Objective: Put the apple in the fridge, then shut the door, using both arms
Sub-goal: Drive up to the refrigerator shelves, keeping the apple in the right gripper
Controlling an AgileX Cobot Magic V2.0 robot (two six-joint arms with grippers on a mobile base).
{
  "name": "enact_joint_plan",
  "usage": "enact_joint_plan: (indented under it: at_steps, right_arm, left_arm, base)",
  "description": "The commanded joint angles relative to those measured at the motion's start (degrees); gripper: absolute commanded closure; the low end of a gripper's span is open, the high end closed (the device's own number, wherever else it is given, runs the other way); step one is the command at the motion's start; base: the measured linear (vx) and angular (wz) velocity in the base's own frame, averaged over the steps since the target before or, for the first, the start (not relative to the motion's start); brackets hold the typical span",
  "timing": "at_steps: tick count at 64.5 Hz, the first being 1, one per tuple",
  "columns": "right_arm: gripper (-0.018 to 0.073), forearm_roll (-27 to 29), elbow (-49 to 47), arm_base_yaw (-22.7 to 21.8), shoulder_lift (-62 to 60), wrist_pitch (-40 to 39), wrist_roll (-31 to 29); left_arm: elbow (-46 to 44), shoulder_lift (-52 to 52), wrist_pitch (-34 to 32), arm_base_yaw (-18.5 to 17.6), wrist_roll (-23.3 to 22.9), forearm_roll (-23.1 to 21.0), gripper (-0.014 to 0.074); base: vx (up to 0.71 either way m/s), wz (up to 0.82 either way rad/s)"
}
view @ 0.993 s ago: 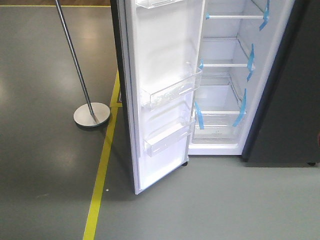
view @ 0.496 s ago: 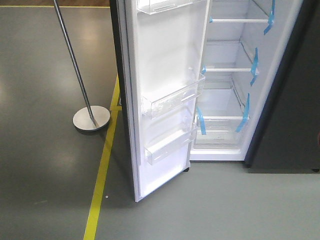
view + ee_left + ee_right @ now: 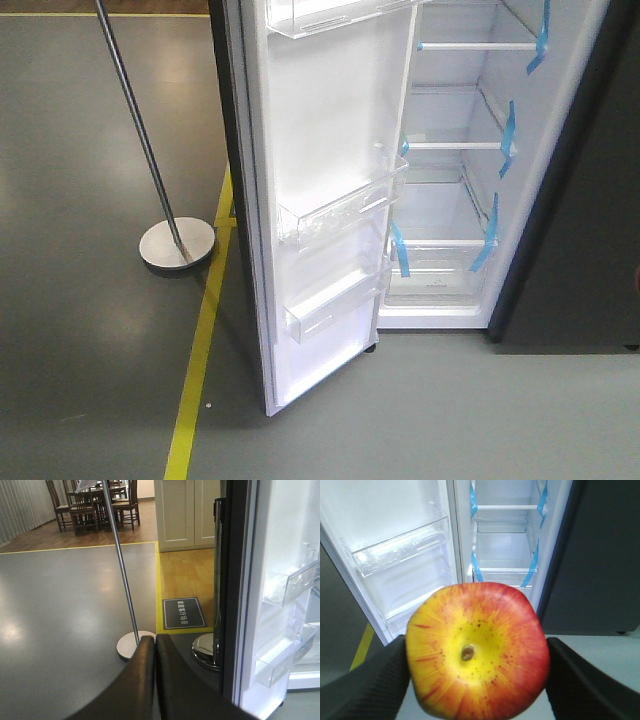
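Observation:
The apple, red with a yellow face and a small stem dimple, fills the lower middle of the right wrist view. My right gripper is shut on it, one dark finger on each side. Beyond it stands the fridge, white inside with blue tape strips. The door hangs open at the left. In the front view the fridge and its open door with clear bins show, but no gripper. My left gripper is shut on nothing, left of the door's dark edge.
A metal pole on a round base stands left of the door. A yellow floor line runs past it. The fridge's other dark grey panel is at the right. A chrome base sits behind the door. Chairs stand far back.
The fridge, door and pole base have slid slightly down and left in the front view and look a little larger. The door stays open at the same angle.

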Motion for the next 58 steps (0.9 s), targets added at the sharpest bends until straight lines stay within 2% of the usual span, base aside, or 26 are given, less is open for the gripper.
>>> enact_joint_plan:
  at_steps: [1,58]
  right_arm:
    - [0.0334,1.4,-1.7,-0.3,-0.2,-4.0,0.0]
    - [0.0334,1.4,-1.7,-0.3,-0.2,-4.0,0.0]
  left_arm:
    - [1.0,-0.8,-4.0,-0.3,-0.2,-0.5,0.0602]
    - [1.0,-0.8,-4.0,-0.3,-0.2,-0.5,0.0602]
  base:
    - [0.06,-0.02]
    - [0.06,-0.02]
